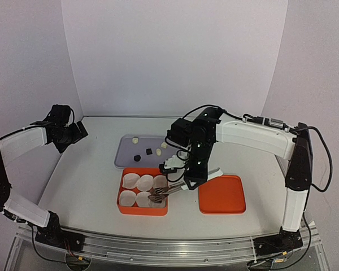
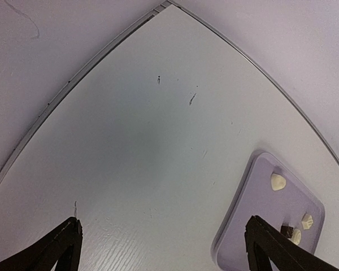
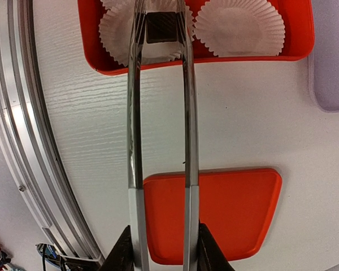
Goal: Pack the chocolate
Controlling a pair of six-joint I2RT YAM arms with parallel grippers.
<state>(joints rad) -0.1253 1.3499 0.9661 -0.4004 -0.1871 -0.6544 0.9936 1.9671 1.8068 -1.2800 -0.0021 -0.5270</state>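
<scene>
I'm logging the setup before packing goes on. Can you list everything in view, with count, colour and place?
dark chocolate: three, brown-black; one between the tong tips over a cup, two on the tray
white chocolate: three, cream; on the tray
tray: one, lavender; behind the box
box: one, orange; table front
paper cups: six, white; in the box
lid: one, orange; right of the box
tongs: one, metal; in the right gripper
table: one, white
left gripper: open, raised at left
right gripper: shut on the tongs
</scene>
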